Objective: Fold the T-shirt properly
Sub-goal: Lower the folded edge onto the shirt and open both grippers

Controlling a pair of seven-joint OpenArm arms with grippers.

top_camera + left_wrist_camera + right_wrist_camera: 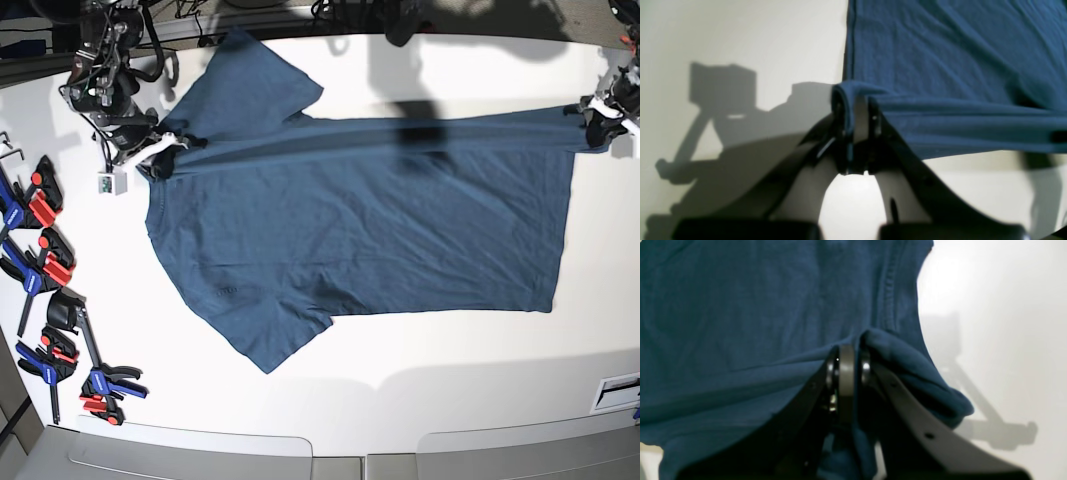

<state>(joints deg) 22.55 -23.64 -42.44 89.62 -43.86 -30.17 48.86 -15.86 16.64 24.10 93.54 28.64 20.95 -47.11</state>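
The dark teal-blue T-shirt (360, 220) lies spread on the white table (450, 370), neck end to the left and hem to the right. My left gripper (597, 118) is shut on the far hem corner; in the left wrist view the T-shirt (957, 50) drapes over the closed left gripper (858, 100) and a taut band of cloth runs off to the right. My right gripper (165, 150) is shut on the cloth near the far shoulder. In the right wrist view the right gripper (847, 353) pinches a bunched fold of the T-shirt (740, 323).
Several red-blue-black clamps (45, 260) lie along the table's left edge. A small white box (110, 183) sits just left of the right gripper. A slotted plate (615, 390) is at the table's lower right corner.
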